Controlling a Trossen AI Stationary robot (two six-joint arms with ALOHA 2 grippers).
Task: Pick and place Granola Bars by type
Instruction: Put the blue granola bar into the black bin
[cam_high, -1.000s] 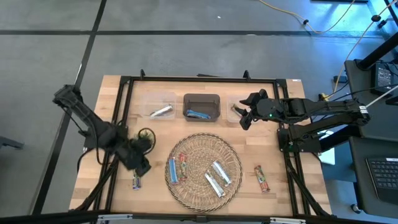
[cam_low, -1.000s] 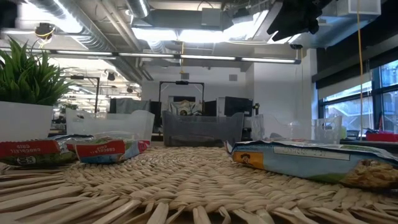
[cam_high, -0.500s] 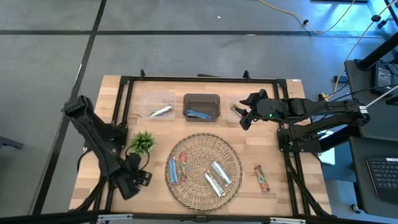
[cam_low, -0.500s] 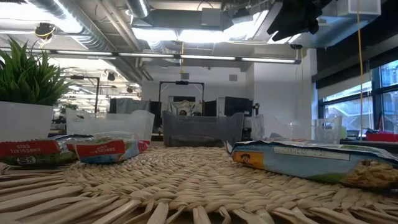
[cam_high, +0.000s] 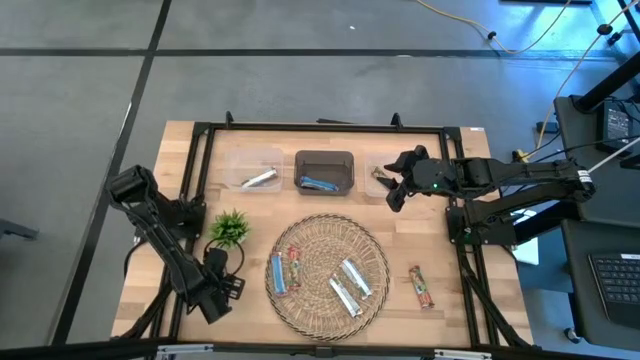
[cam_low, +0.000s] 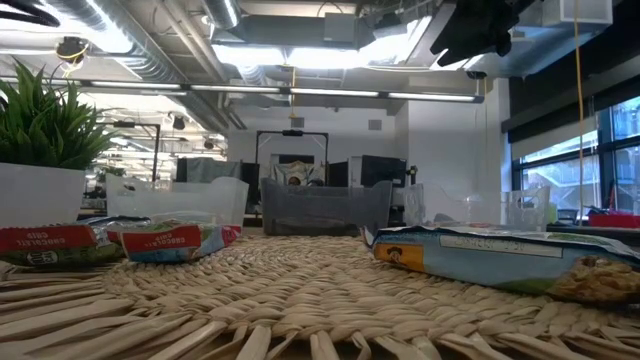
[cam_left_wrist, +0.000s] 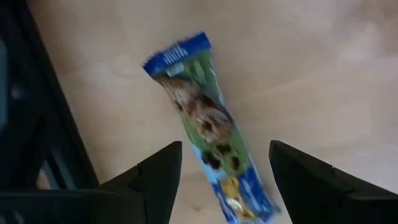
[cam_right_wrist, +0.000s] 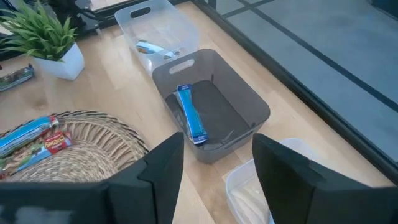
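Jaws of the left gripper (cam_left_wrist: 217, 171) stand spread and empty over a blue-green granola bar (cam_left_wrist: 208, 127), which lies flat on the desk (cam_high: 440, 250) between and just ahead of them, near the front left corner. The right gripper (cam_right_wrist: 214, 165) hovers with its jaws parted, holding nothing, above a clear bin (cam_right_wrist: 252, 193); beyond it a grey bin (cam_right_wrist: 214, 102) holds a blue bar (cam_right_wrist: 189, 112). More bars lie on the wicker tray (cam_high: 375, 295), beside the plant (cam_high: 229, 228).
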